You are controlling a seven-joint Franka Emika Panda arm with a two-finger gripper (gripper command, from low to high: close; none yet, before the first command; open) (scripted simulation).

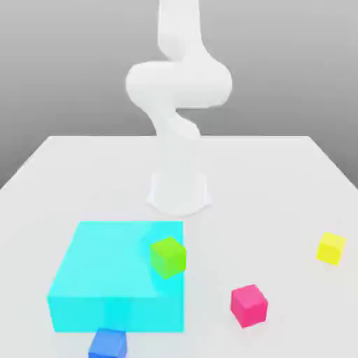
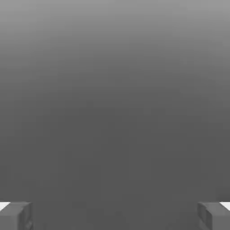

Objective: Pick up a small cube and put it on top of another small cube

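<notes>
A white robot arm was mounted by its base on a white tabletop. A large cyan block was seen at the exterior view's left, with a lime-green cube set at its right-hand part. A blue cube was placed by the block's near side, partly cut off by the view's lower edge. A magenta-pink cube was seen to the block's right, and a yellow cube was positioned farther right, well apart.

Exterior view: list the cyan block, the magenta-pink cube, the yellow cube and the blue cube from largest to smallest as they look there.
1. Cyan block
2. Magenta-pink cube and blue cube: unsure, as the picture's lower edge cuts off the blue one
3. Yellow cube
</notes>
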